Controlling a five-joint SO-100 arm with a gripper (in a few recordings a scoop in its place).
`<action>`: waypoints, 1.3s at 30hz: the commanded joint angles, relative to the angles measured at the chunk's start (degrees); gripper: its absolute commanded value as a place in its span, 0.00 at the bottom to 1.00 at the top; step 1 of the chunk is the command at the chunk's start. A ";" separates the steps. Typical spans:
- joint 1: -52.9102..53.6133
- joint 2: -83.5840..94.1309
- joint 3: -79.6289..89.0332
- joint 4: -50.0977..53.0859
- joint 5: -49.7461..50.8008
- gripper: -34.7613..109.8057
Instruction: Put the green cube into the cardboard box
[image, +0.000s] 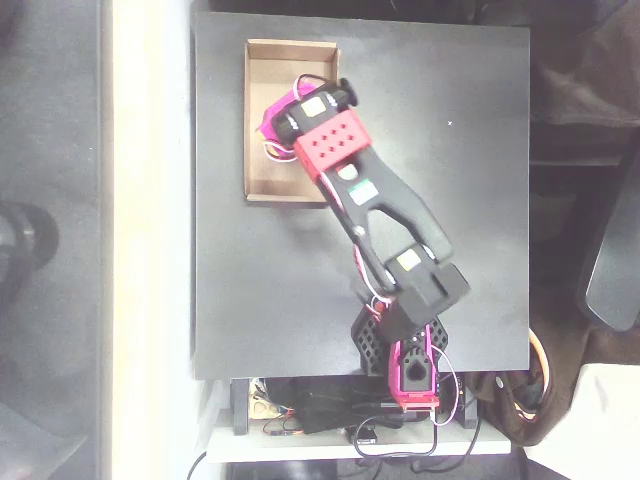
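The cardboard box (262, 70) is a shallow tan tray lying at the back left of the black table. My black and red arm reaches from its base at the front across to the box. Its magenta gripper (272, 122) hangs over the middle of the box's floor. The wrist and its red block cover most of the fingers, so I cannot make out how the jaws stand. The green cube is hidden; a small yellow patch near the gripper belongs to the gripper itself.
The black table (460, 150) has bare surface to the right of the box and in front of it. A pale strip (150, 240) runs along the table's left edge. Cables and electronics (330, 415) sit by the arm's base at the front edge.
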 joint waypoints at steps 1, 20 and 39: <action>-0.70 10.28 -1.76 0.44 0.70 0.45; 19.16 43.51 -0.88 0.44 0.70 0.45; 34.45 52.38 15.64 0.44 0.70 0.35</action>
